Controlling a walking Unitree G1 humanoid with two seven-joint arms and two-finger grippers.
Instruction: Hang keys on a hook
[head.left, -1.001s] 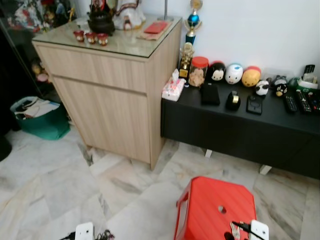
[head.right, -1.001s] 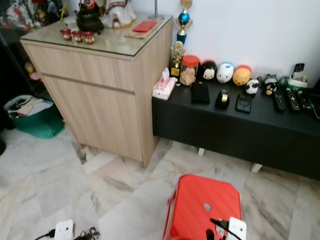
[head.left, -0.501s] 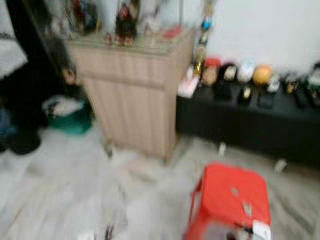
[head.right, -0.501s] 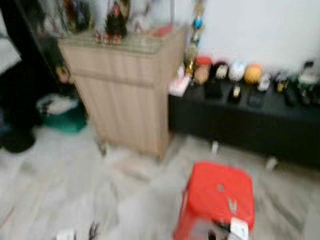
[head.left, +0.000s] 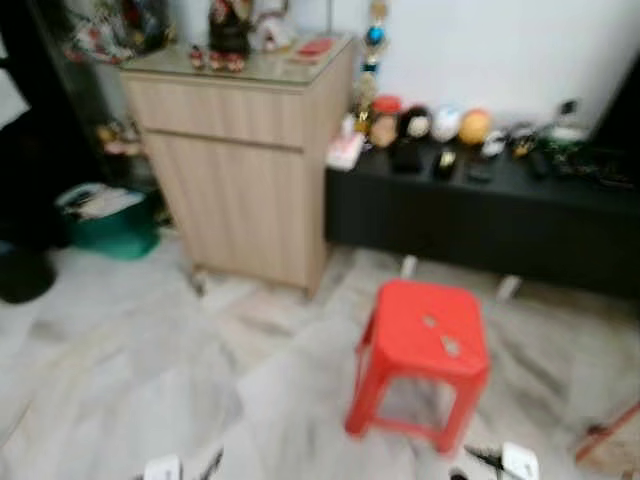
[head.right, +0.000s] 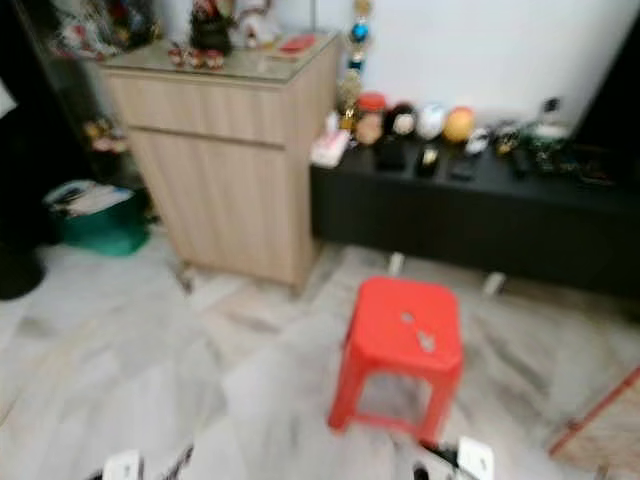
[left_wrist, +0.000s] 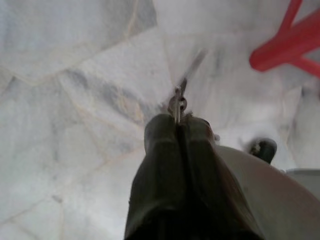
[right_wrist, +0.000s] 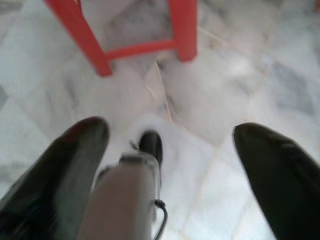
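From the left eye I see a red stool (head.left: 420, 345) standing on the marble floor (head.left: 130, 370), in front of a low black bench (head.left: 480, 215) that carries a row of small toys and remotes. A tall wooden cabinet (head.left: 245, 150) stands just beside the bench on its left, and a green bag (head.left: 105, 215) sits on the floor further left. The picture is blurred. The right eye gives me the same room, with something small and pale lying on the stool seat, too blurred to name.

On the left wrist camera, the left gripper (left_wrist: 179, 122) has its two black fingers pressed together, pinching the keys (left_wrist: 177, 102), which stick out past the tips over the floor. A red stool leg shows nearby.

On the right wrist camera, the right gripper (right_wrist: 172, 137) has its fingers spread wide apart, empty, hanging above the floor near the stool's legs
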